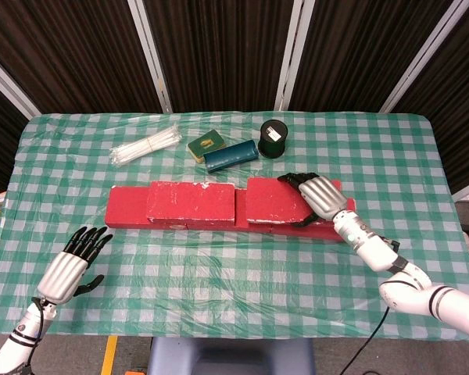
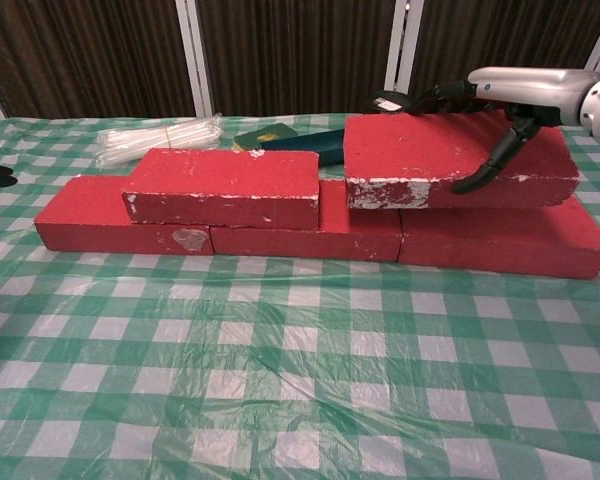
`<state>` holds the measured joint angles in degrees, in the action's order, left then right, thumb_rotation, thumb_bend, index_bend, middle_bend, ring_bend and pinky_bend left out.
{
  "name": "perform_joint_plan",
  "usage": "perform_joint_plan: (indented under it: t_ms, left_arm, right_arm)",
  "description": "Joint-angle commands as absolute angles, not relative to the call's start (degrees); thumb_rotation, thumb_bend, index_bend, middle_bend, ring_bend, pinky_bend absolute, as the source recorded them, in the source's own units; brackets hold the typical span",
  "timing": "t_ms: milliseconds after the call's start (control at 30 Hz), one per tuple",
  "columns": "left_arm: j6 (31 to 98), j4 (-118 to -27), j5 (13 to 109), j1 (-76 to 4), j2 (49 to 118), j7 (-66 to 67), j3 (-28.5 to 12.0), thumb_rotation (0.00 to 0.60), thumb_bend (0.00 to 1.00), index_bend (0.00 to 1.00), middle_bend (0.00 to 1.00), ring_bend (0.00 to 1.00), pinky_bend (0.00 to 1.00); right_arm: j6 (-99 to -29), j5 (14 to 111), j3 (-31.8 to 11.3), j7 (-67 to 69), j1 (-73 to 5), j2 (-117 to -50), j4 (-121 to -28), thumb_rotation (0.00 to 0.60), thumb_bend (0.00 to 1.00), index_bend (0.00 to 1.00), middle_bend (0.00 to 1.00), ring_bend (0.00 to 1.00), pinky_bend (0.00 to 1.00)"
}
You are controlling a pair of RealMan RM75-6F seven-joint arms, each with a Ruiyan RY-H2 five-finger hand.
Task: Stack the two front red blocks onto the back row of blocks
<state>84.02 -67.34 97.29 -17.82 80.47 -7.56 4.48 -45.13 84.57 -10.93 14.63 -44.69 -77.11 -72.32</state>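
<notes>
Holding the right red block (image 2: 450, 160) just above the back row (image 2: 280, 235), your right hand (image 1: 320, 195) gripped its far and near sides. It looked stiff, light and crumbly. Your left hand (image 1: 69, 267) lay open, holding nothing.

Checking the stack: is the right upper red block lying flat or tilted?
Tilted slightly. In the chest view the right upper block is just above the back row with its right end higher, the right robot hand gripping it.

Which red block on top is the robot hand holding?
The right-side top block, gripped by the right hand. The other top block sits untouched further left on the bottom row.
</notes>
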Motion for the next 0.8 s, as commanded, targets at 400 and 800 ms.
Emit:
perform_joint_plan:
  t_ms: [400, 800]
  left_arm:
    - [82.8, -66.6, 96.7, -18.0, 80.8, -7.8, 3.8, 0.600, 0.28, 0.00, 0.00, 0.00, 0.04]
    - [81.9, -66.6, 97.0, -18.2, 80.8, -7.6, 4.0, 0.600, 0.28, 0.00, 0.00, 0.00, 0.04]
  right_arm:
    - [-42.2, 86.5, -8.0, 26.7, -48.7, -81.2, -65.3, 0.600, 0.11, 0.41, 0.48, 0.47, 0.66]
    - [-43.0, 87.6, -6.3, 28.4, -50.3, -83.8, -61.2, 0.600, 0.11, 0.38, 0.48, 0.46, 0.66]
